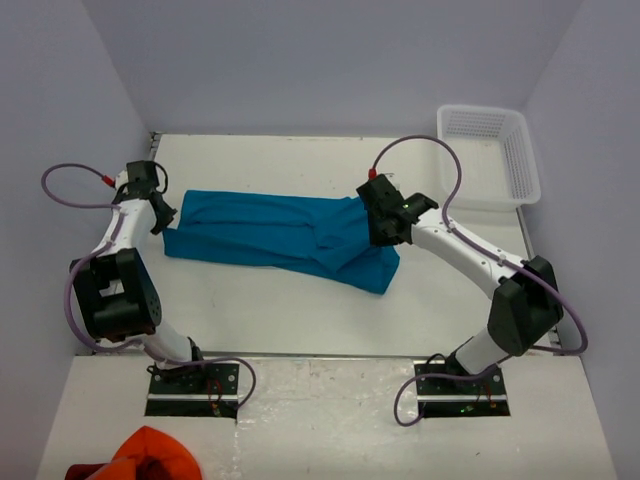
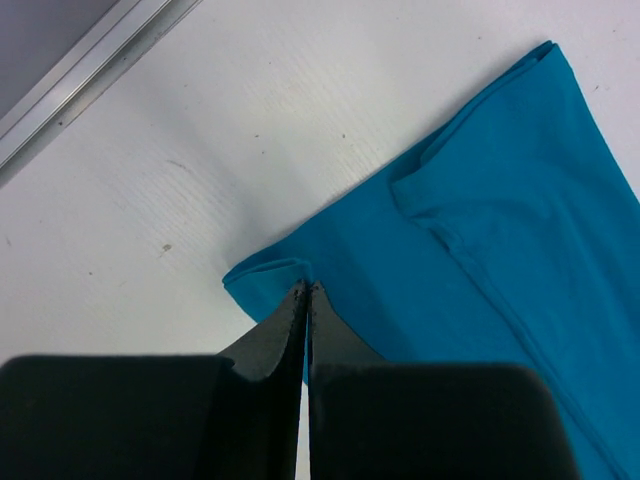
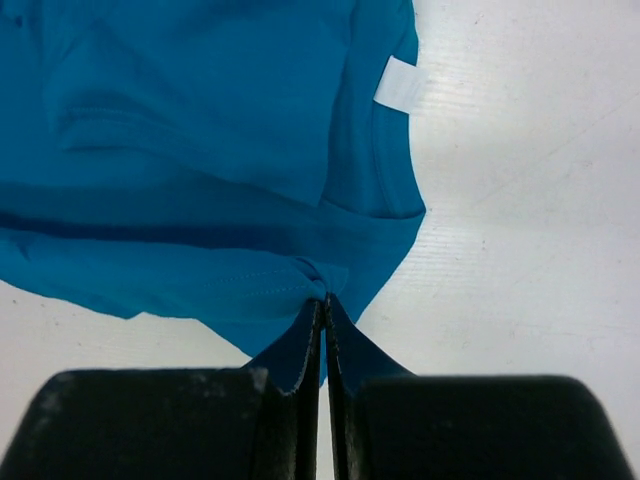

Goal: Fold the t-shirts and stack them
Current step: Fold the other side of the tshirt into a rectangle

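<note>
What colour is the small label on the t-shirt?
The label is white, against the teal-blue t-shirt; clearest in the right wrist view.

Top camera: fixed high behind the arm bases point(image 1: 195, 385), tilted down and forward. I get the whole table point(image 1: 300, 320), far off, bases at 6 o'clock.

Left wrist camera: rides behind the left gripper point(image 2: 307, 290), looking along its fingers point(image 2: 275, 335), very near the surface. It shares with the top view the t-shirt point(image 2: 500, 250) corner lying at 9 o'clock there.

Right wrist camera: same mounting behind the right gripper point(image 3: 323, 300) (fingers fill my lower frame), close over the t-shirt end at 3 o'clock in the top view.
</note>
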Action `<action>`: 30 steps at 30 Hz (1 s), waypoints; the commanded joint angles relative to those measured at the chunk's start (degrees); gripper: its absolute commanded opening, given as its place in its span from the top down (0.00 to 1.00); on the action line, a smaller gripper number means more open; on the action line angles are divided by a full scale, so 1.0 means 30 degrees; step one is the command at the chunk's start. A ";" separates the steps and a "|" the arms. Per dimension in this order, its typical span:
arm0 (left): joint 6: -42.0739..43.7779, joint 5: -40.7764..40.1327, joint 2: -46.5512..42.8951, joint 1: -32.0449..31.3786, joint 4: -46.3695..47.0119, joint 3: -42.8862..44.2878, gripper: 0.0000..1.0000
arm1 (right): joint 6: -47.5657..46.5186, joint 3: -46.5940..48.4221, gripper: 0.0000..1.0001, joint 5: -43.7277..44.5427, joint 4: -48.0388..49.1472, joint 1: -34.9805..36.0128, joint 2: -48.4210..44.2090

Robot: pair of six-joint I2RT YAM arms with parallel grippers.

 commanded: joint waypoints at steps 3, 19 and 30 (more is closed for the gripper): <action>0.0072 -0.0640 0.1201 -0.0374 0.0242 0.1780 1.00 | -0.1375 0.1484 1.00 -0.1208 0.0349 -0.0869 0.1160; -0.0514 -0.1080 0.3664 -0.0930 -0.0051 0.3949 1.00 | -0.2723 0.5963 1.00 -0.2819 -0.0236 -0.2276 0.4502; -0.0690 -0.1431 0.4719 -0.1195 -0.0343 0.5004 1.00 | -0.2898 0.7959 1.00 -0.3083 -0.0705 -0.2774 0.6173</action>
